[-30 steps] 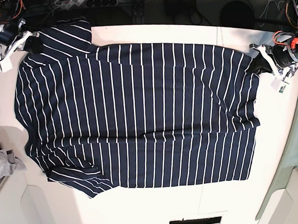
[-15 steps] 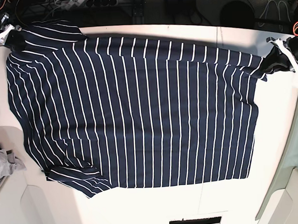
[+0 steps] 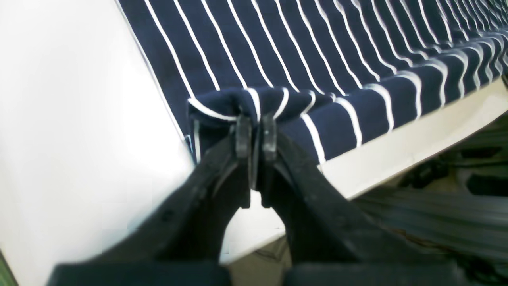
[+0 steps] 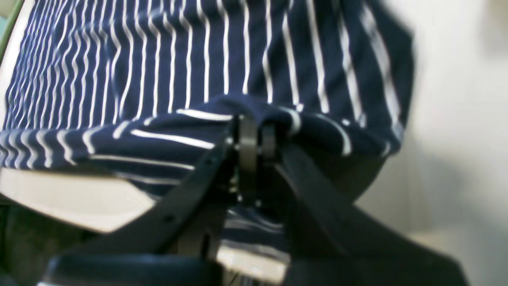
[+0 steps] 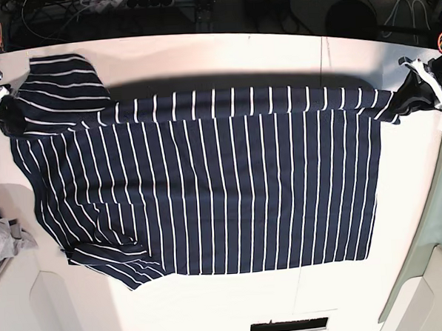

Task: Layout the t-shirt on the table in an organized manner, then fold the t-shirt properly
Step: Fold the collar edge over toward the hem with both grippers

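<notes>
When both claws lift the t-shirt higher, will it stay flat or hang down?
Probably it hangs: the t-shirt already bunches limply around the left claw and right claw. The raised edge folds over between them, so it seems floppy and light.

The base view looks straight down on the whole counter (image 5: 274, 51). Each wrist view sits close behind its own fingers, both sharing the shirt's (image 5: 207, 188) lifted edge.
</notes>
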Robot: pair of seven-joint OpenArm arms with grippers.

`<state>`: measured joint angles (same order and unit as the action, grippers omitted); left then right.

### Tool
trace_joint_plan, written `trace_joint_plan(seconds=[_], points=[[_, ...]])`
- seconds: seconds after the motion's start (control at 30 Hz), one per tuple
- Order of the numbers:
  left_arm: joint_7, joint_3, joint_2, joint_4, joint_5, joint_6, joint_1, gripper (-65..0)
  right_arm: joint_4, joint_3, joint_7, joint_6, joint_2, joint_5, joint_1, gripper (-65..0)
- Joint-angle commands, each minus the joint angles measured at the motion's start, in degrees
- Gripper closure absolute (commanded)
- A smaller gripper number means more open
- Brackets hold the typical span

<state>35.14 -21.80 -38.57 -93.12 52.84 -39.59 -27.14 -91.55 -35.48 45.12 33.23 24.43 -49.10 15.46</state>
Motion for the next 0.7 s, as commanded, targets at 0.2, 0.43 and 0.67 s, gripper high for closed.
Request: trace_joint_plan(seconds=[0.2, 0.43, 0.67], points=[[-1.5, -0.6, 1.2, 2.6, -1.7, -0.4, 5.8, 0.0, -0.7, 3.5, -3.0, 0.0, 1.1, 3.4, -8.8, 0.0], [-2.1, 2.0, 2.5, 5.8, -5.8, -0.4, 12.0, 0.0, -0.4, 11.6, -5.3, -0.3, 1.1, 10.4, -15.9, 0.0], [-7.5, 7.7, 2.5, 12.4, -12.9, 3.6, 19.1, 0.0, 6.9, 17.8, -9.2, -0.5, 1.1, 17.2, -24.3, 0.0]])
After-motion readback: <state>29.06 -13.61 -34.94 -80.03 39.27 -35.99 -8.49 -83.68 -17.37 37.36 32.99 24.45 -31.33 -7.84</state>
